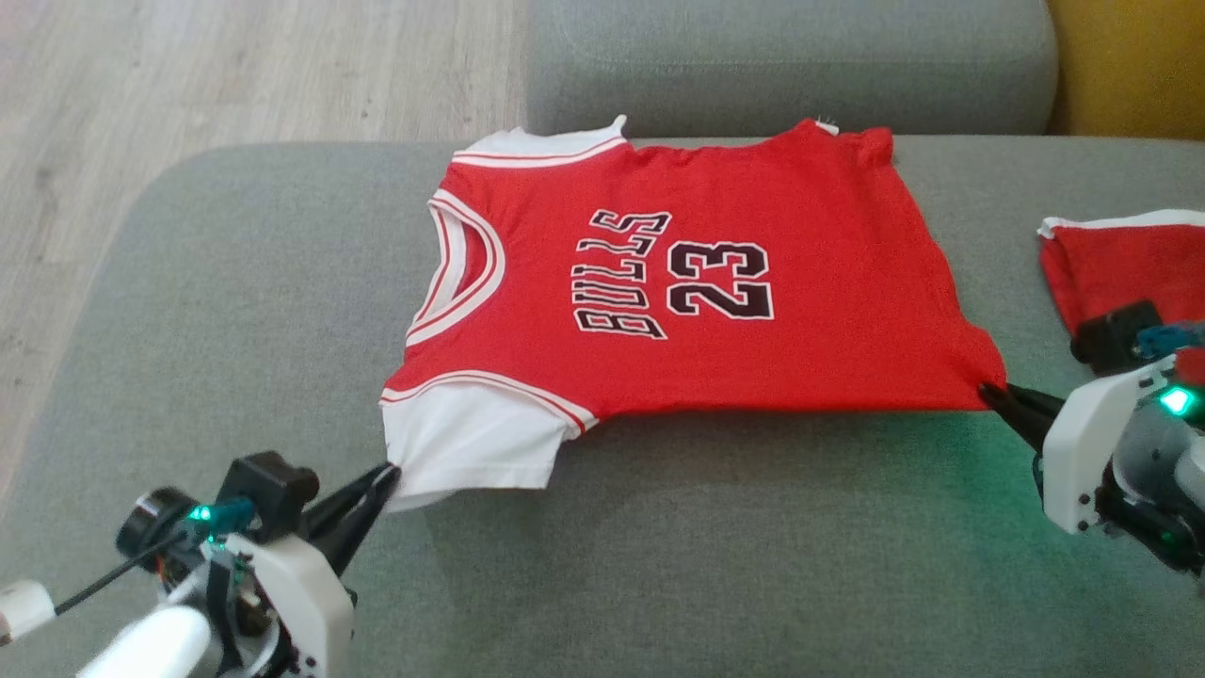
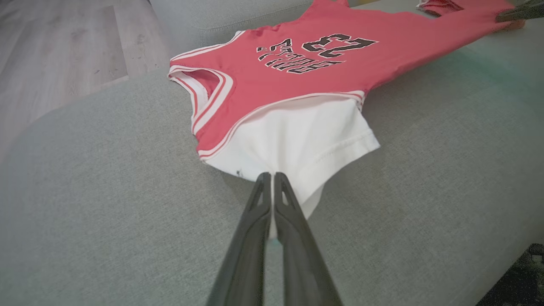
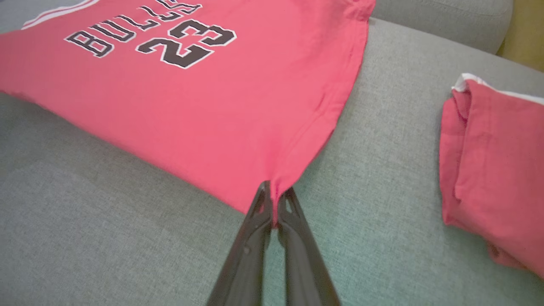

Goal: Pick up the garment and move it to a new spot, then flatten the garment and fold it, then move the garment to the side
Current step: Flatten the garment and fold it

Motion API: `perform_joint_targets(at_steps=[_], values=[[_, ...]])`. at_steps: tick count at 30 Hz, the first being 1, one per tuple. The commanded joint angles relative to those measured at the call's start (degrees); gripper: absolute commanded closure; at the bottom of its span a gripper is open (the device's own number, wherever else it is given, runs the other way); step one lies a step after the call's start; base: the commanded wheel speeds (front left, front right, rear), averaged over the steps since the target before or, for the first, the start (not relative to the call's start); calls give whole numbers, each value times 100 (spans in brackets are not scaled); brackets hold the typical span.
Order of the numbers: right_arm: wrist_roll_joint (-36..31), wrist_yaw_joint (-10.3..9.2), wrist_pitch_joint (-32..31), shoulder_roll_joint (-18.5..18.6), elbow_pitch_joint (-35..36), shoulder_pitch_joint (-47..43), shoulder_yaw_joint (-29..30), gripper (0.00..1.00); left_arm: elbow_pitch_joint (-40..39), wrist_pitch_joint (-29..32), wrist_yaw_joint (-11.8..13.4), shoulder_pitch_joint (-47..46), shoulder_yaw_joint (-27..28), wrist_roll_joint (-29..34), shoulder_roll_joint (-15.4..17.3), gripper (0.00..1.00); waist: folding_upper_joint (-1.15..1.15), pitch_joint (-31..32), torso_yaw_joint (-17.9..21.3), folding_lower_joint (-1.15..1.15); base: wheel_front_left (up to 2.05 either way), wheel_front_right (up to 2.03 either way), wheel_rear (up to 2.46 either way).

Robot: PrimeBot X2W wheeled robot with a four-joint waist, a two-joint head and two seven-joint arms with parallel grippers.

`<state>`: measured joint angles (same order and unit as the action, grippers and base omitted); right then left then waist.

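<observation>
Jersey (image 1: 800, 348) on sofa (image 1: 235, 330), left gripper (image 1: 391, 476), right gripper (image 1: 988, 391) clamping its corners (folded red cloth (image 1: 1120, 259) beside)

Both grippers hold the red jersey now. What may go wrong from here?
The left gripper pinches only the edge of the white sleeve, so it may slip out. The right gripper holds one puckered corner of the jersey; pulling could drag it instead of flattening. The folded cloth lies near that gripper and might be knocked.
</observation>
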<state>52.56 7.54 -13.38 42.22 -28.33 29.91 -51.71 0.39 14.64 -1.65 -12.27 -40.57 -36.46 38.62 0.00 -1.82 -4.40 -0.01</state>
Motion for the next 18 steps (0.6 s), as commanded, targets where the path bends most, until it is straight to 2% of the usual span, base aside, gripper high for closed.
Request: perform_joint_targets(at_steps=[1,4,9,18], values=[[40,-5,1,250,134,47,84,100,-203,15,52,-348,331,92,297,100,0,-71,-7,1,0,0,0],[31,-5,-57,276,238,111,191,100,-277,42,118,-508,381,141,277,100,0,-225,-15,1,0,0,0],[-82,-5,-135,218,259,360,375,100,-31,175,75,-1032,434,234,212,100,0,-547,-18,1,0,0,0],[-344,-5,-361,-26,94,1111,572,100,1068,636,-302,-2437,253,530,-20,100,0,-1185,37,1,0,0,0]])
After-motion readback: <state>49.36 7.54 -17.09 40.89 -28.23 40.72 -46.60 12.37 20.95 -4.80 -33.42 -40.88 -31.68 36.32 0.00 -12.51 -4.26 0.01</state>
